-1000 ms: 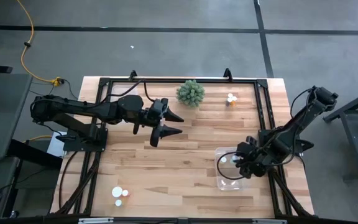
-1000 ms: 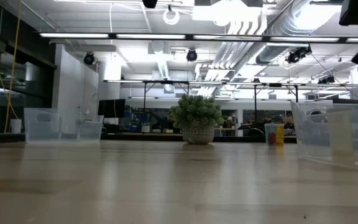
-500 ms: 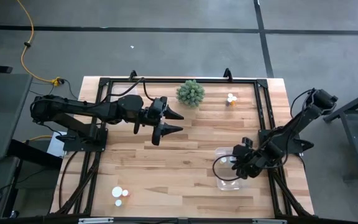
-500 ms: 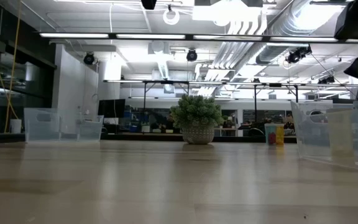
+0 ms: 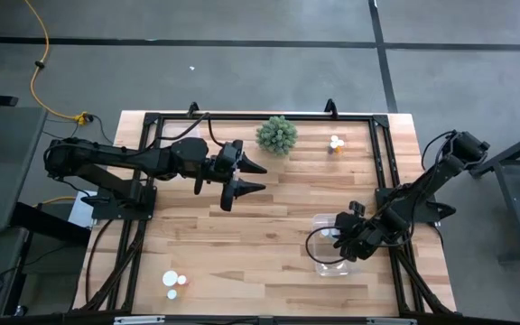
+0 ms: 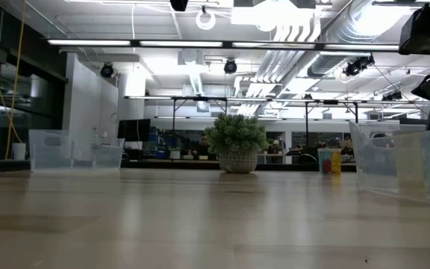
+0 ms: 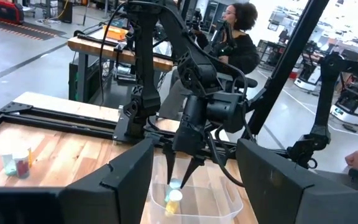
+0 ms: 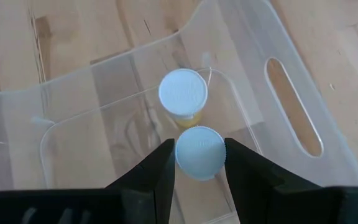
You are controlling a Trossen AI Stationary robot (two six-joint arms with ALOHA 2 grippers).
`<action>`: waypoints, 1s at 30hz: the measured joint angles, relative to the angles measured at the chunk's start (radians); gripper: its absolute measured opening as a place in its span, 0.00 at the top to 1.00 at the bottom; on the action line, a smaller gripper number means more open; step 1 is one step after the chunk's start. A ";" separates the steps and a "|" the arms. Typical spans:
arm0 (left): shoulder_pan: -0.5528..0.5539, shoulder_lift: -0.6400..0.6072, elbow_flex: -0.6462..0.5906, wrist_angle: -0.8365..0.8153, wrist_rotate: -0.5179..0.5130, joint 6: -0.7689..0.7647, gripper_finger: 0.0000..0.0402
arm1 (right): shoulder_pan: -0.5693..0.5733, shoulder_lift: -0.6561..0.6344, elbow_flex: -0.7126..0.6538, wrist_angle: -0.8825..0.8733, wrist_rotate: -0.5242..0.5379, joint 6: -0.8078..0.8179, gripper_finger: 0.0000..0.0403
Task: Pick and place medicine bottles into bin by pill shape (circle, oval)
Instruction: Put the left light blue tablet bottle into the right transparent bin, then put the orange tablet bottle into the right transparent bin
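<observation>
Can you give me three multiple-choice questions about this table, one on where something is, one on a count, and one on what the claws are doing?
1. Where is the right claw?
A. Over the clear bin
B. Beside the green plant ball
C. Off the table

2. How many medicine bottles can be seen inside that bin, the held one included?
A. None
B. Two
C. Five

3. What state is the left claw in?
A. Shut on a bottle
B. Open and holding nothing
C. Hidden from view

Answers:
1. A, the high view shows it above the bin.
2. B, the right wrist view shows one standing bottle and one gripped bottle.
3. B, its fingers are spread apart over bare wood.
</observation>
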 joint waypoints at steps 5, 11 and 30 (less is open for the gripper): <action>0.000 0.000 0.000 0.000 0.000 0.006 0.46 | 0.000 0.000 0.000 0.005 -0.014 -0.001 0.69; 0.000 0.000 0.000 0.000 0.000 -0.001 0.46 | 0.000 0.000 0.003 0.013 -0.031 -0.001 0.56; 0.046 -0.053 0.002 -0.083 0.075 -0.005 0.46 | -0.037 -0.079 0.375 -0.408 0.098 -0.088 0.36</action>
